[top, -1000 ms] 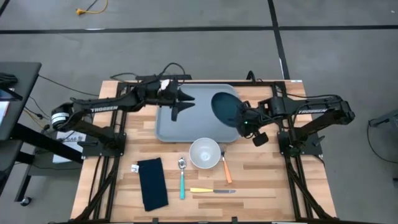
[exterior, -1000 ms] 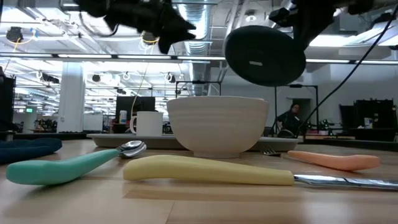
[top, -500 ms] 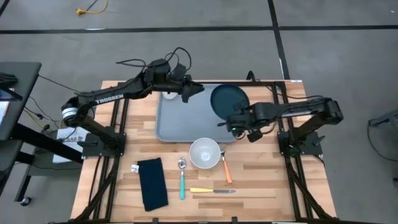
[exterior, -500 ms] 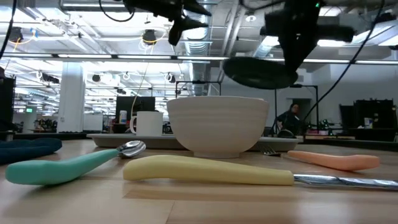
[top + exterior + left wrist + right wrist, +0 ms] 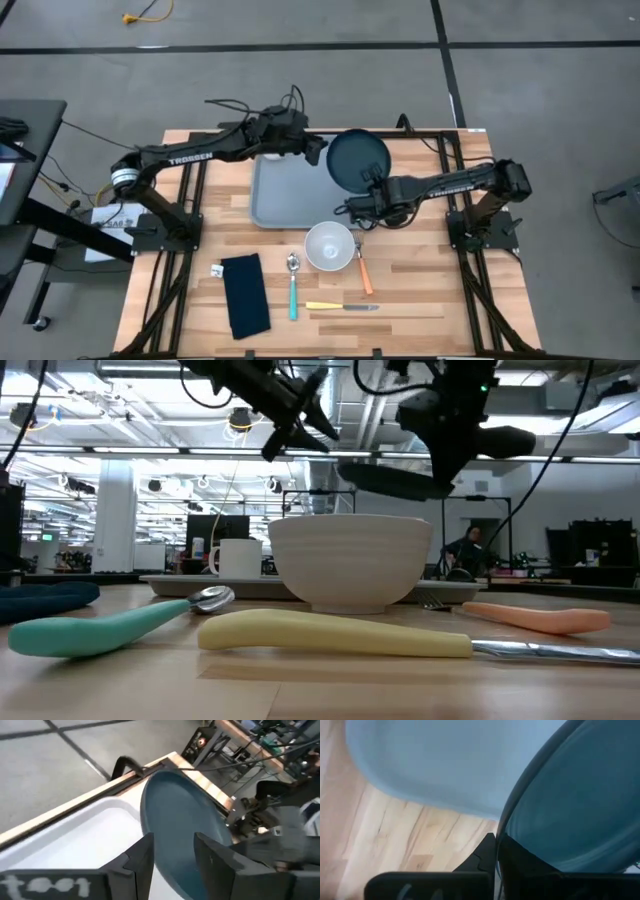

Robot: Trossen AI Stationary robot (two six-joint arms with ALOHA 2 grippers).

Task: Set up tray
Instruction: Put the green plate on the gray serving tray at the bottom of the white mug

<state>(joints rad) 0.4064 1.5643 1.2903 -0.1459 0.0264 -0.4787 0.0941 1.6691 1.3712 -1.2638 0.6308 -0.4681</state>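
1. The big flat light grey-blue tray [image 5: 290, 190] with round corners and a low raised rim lies on the light wooden table [image 5: 420, 300], a little above the middle of the high view.
2. Its floor looks smooth and pale. In the left wrist view the tray [image 5: 75, 840] fills the lower left of the frame, with its rim running beside the table's wooden edge.
3. In the low view the tray [image 5: 180, 582] shows only as a thin flat strip behind the white bowl, and a white mug [image 5: 237, 558] stands on it at left of centre.
4. The right gripper [image 5: 352, 207] is just inside the tray's right edge in the high view. Its fingers are clamped on the rim of a dark blue round plate [image 5: 357, 160].
5. The plate hangs in the air over the tray's upper right corner. In the low view the plate [image 5: 385, 480] floats above the bowl, close to level.
6. The left gripper [image 5: 318, 150] is at the tray's top edge, just left of the plate. Its fingers [image 5: 142, 860] are spread apart and grasp nothing.
7. A white round ribbed bowl [image 5: 329, 246] sits just below the tray.
8. Below it lie a teal-handled spoon [image 5: 292, 285], an orange-handled fork [image 5: 364, 270] and a yellow-handled knife [image 5: 340, 306].
9. A dark navy folded napkin [image 5: 244, 294] lies at lower left.
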